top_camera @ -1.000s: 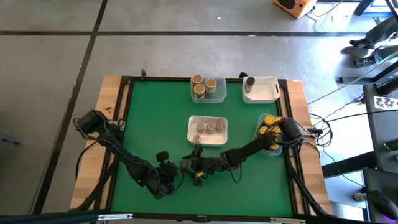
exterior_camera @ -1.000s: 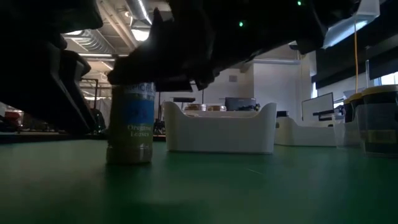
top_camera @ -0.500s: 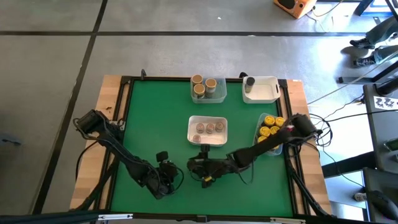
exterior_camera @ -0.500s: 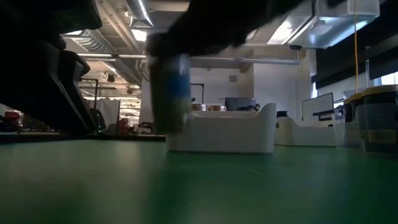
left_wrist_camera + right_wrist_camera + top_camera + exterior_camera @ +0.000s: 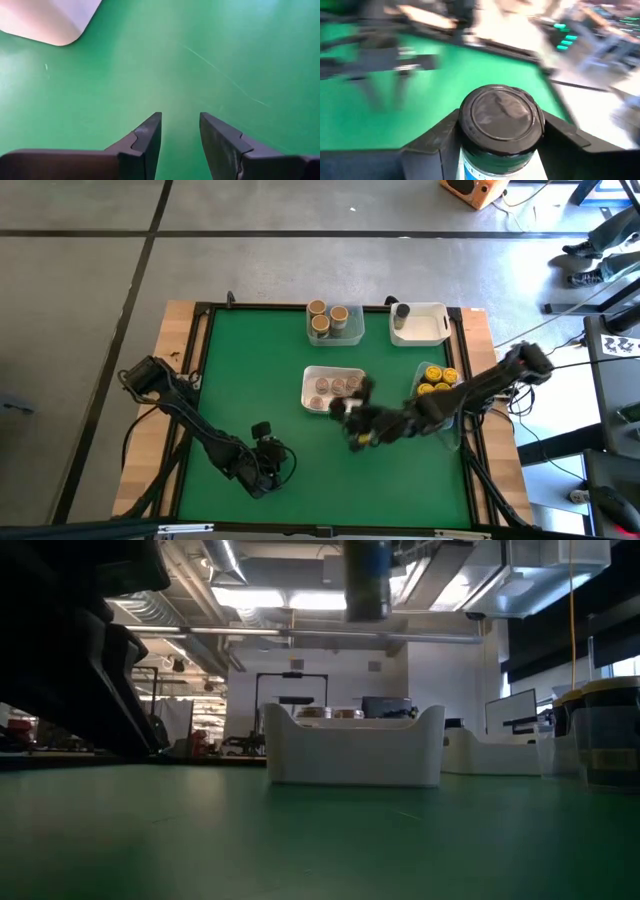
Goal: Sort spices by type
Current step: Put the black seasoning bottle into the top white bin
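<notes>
My right gripper (image 5: pixel 347 413) hovers just to the near side of the central white tray (image 5: pixel 310 402) and is shut on a spice jar (image 5: pixel 500 120) with a dark lid and a blue label. In the low view the jar (image 5: pixel 367 580) is high above the table. The central tray holds jars with tan lids (image 5: pixel 337 386). My left gripper (image 5: pixel 180 120) is open and low over bare green table near the near edge (image 5: pixel 270 465), touching nothing. My right gripper pinches the jar's body just below the dark lid (image 5: pixel 500 112) between its two fingers (image 5: pixel 437 137), one on each side. The jar is lifted clear of the table. The label side below the fingers is mostly hidden by the gripper.
A clear tray with tan-lidded jars (image 5: pixel 334 323) and a white tray with one grey-lidded jar (image 5: pixel 402 311) stand at the far edge. A tray of yellow-lidded jars (image 5: pixel 436 381) sits at the right edge under my right arm. Bare green mat lies on the left half.
My right gripper, shut on the jar, has lifted it off the table and carried it up and toward the right and far side, from beside my left gripper to beside the central tray. The jar, which stood on the mat, now hangs clear.
</notes>
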